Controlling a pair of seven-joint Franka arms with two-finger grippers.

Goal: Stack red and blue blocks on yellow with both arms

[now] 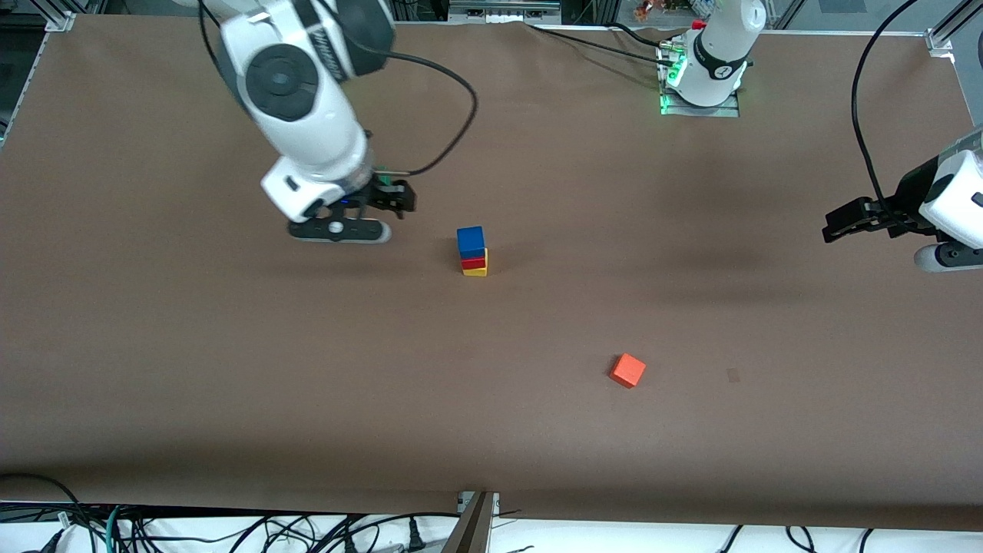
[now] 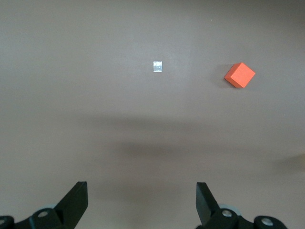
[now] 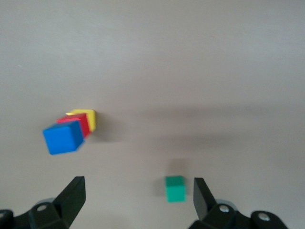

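Three cubes stand stacked mid-table: blue block (image 1: 471, 240) on red block (image 1: 473, 263) on yellow block (image 1: 476, 271). Stacking looks finished. Right claw (image 1: 382, 201), fingers apart and empty, hangs beside the stack toward the right arm's end. Left claw (image 1: 845, 223), also apart, waits well away. An orange cube (image 1: 628, 370) lies nearer the front camera than the stack.

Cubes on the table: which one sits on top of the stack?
The blue cube. It rests on the red cube, which sits on the yellow cube; the orange cube lies alone.
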